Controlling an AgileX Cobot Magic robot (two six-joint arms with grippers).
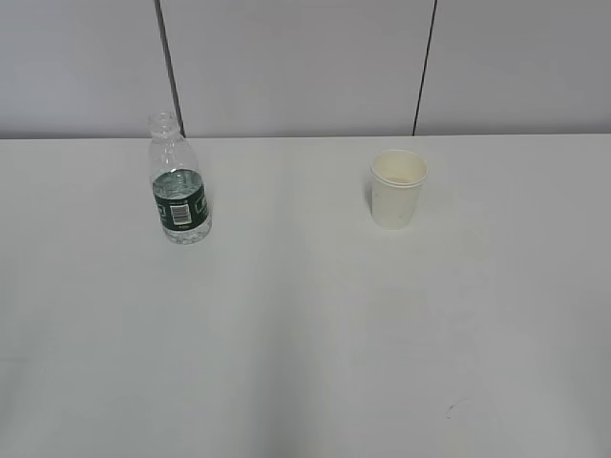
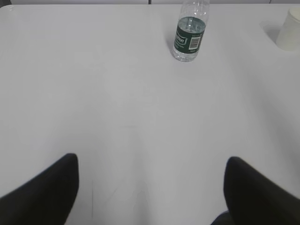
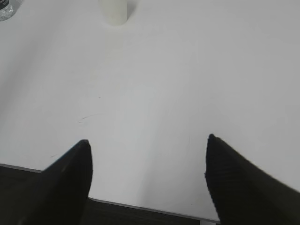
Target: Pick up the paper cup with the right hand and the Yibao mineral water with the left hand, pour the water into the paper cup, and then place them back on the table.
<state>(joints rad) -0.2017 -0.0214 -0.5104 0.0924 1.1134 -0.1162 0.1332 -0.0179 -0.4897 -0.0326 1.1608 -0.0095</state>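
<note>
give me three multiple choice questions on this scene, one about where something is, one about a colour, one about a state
1. In the exterior view, where does the Yibao mineral water stand relative to the paper cup?
A. to its left, apart from it
B. to its right, touching it
C. inside it

2. What colour is the bottle's label band?
A. red
B. dark green
C. yellow

3. What state are the left gripper and right gripper in?
A. both shut on the cup
B. left shut on the bottle, right open
C. both open, holding nothing

Answers:
1. A, since bare table lies between bottle on the left and cup on the right.
2. B, the band is dark green with a white barcode patch.
3. C, in each wrist view the fingers stand wide apart with only table between them, bottle and cup far ahead.
</note>
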